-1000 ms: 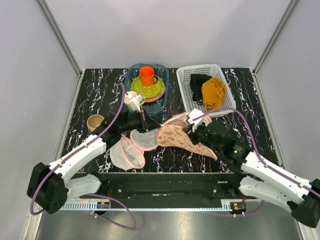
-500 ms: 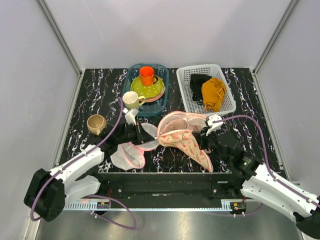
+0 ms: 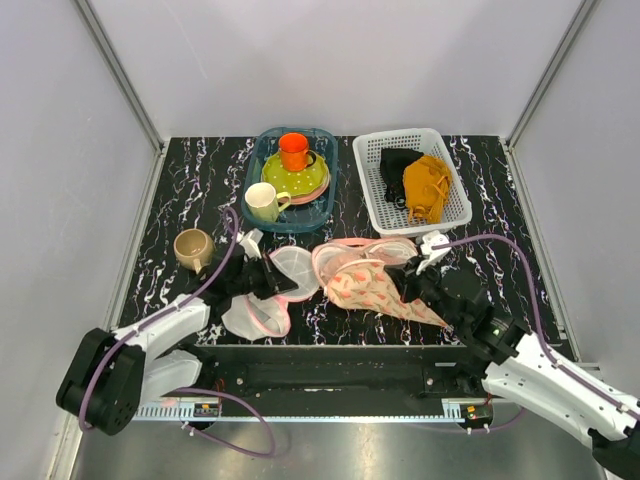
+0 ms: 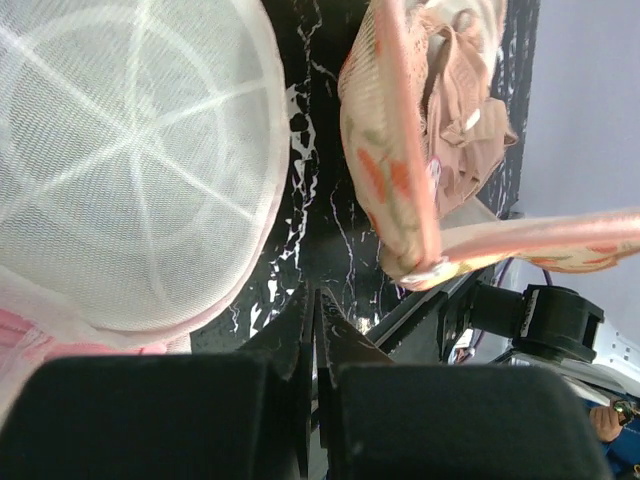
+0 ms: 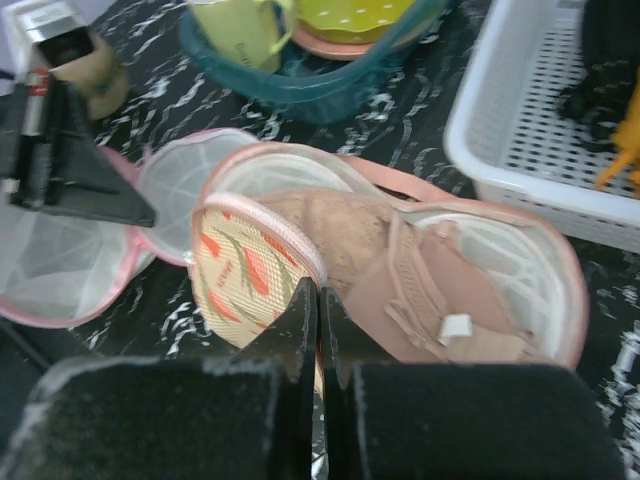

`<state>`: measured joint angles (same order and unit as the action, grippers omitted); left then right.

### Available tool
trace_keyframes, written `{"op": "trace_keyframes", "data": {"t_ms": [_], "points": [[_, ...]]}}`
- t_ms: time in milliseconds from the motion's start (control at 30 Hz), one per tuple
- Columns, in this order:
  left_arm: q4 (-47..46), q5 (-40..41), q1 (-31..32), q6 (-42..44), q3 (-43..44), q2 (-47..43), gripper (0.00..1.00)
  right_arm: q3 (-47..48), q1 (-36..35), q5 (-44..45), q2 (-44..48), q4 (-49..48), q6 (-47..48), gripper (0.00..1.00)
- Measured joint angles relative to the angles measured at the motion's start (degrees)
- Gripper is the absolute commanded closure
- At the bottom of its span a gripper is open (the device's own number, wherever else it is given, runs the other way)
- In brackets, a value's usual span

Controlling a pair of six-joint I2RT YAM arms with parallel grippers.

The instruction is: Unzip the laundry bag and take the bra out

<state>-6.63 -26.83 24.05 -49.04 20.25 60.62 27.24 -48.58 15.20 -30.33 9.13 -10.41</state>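
Far left of the worktop [image 3: 500, 190]: tan cup [image 3: 190, 247], standing apart, of no concern to the task. Next along, left gripper [image 3: 278, 281], low over the worktop, jaws pressed together with nothing seen between them, tips just beside a round white mesh disc [image 3: 296, 268]. Nearer the front edge, small mesh pouch [image 3: 250, 312] with pink rim; not the item sought.

Centre: laundry bag [image 3: 365, 285] lying on the worktop, zip already undone, printed flap folded toward the near edge, mesh domes and pale lining exposed. Bra [image 5: 400, 270] found inside the opened bag, bunched against the lining, white tag uppermost, plain in the right wrist view. Not yet out.

Right of centre: right gripper [image 5: 318, 300] at the bag's right-hand side, jaws closed tight, tips just over the pink zip edge of the flap. Cannot tell whether any fabric caught between them. Further back on the right, white basket [image 3: 368, 190] holding a black and a mustard garment, well apart from both arms.

Judged step: unzipping done, removal in hand. Next move judged to call for spreading the right jaws, reaching past the flap edge into the cavity, and pinching the bra alone, clear of lining and mesh. Also advisable: pinning the bag's left rim with the left jaws, to prevent lifting of the bag along with the garment.
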Motion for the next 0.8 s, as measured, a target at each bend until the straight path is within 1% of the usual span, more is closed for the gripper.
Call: {"op": "trace_keyframes", "data": {"t_ms": [67,167,200,233,267,367,467,533,567,800], "points": [[-0.15,-0.24,0.0,0.15,0.42,2.1,1.0,0.0,0.0,-4.13,-1.95,-1.31,-0.68,1.0],[-0.37,-0.35,0.0,0.37,0.98,4.57,1.0,-0.17,-0.04,-11.91,-7.96,-4.81,-2.84,1.0],[-0.39,-0.37,0.0,0.48,1.25,5.16,1.0,-0.2,-0.09,-14.19,-10.23,-5.97,-3.61,0.98],[-0.39,-0.35,0.0,0.52,1.55,5.53,1.0,-0.22,-0.15,-15.91,-11.98,-6.8,-4.07,0.93],[-0.22,-0.33,0.0,0.57,1.9,5.64,1.0,-0.22,-0.24,-17.9,-14.4,-7.56,-4.52,0.8],[0.74,0.09,0.0,0.9,3.56,5.57,1.0,-0.22,-0.81,-22.95,-19.17,-8.39,-5.18,0.61],[2.27,1.16,0.0,1.57,5.29,4.76,1.0,0.17,-1.75,-27.08,-21.16,-7.19,-4.83,0.62],[3.63,1.79,0.0,2.1,6.6,3.87,1.0,0.55,-2.73,-29.31,-21.49,-6.03,-4.85,0.68],[4.07,1.97,0.0,2.36,7.32,3.65,1.0,0.59,-3.08,-30.01,-21.42,-5.84,-4.81,0.69],[3.02,0.0,0.24,2.69,11.89,5.66,1.0,0.76,-3.82,-31.98,-21.09,-4.61,-5.53,0.6]]}}
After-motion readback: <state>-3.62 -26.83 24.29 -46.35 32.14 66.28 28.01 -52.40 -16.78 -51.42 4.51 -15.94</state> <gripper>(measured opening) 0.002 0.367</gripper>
